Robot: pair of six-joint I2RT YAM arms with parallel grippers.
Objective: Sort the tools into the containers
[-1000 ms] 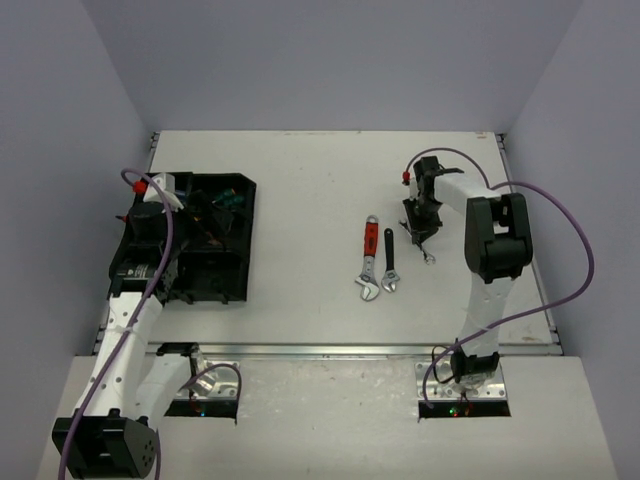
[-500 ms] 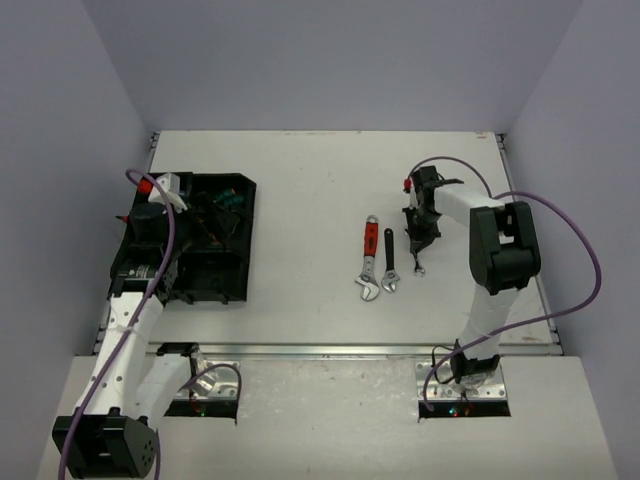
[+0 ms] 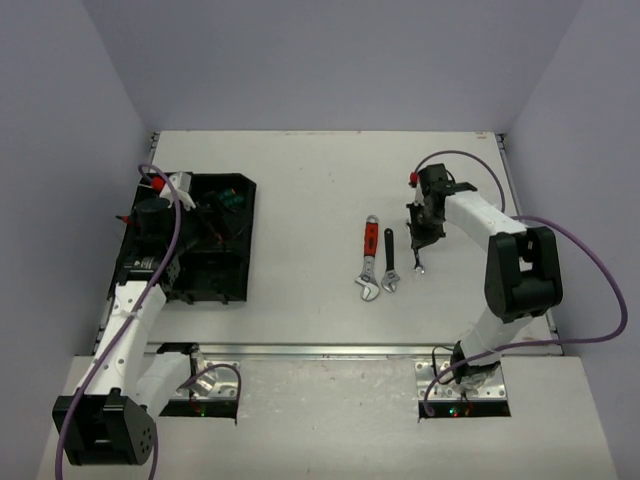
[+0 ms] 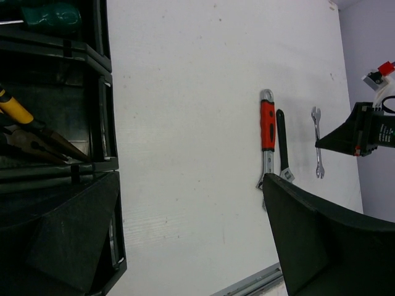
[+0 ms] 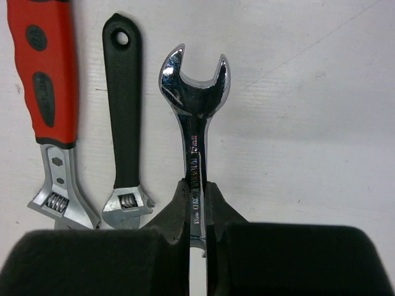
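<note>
A: The right gripper [image 5: 196, 191] is clamped on the silver open-end wrench [image 5: 193, 83], just beside the black-handled adjustable wrench [image 5: 123, 105]!
B: It's lying on the surface [image 4: 185, 92], it seems. The left gripper [image 4: 190, 182] is spread wide over the black organizer tray [image 3: 235, 290], pliers [image 4: 24, 123] inside.

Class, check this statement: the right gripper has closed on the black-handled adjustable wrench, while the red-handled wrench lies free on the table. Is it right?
Not quite. The right gripper has closed on the silver open-end wrench; the black-handled adjustable wrench lies free, like the red-handled wrench, on the table. The right wrist view shows it.
</note>
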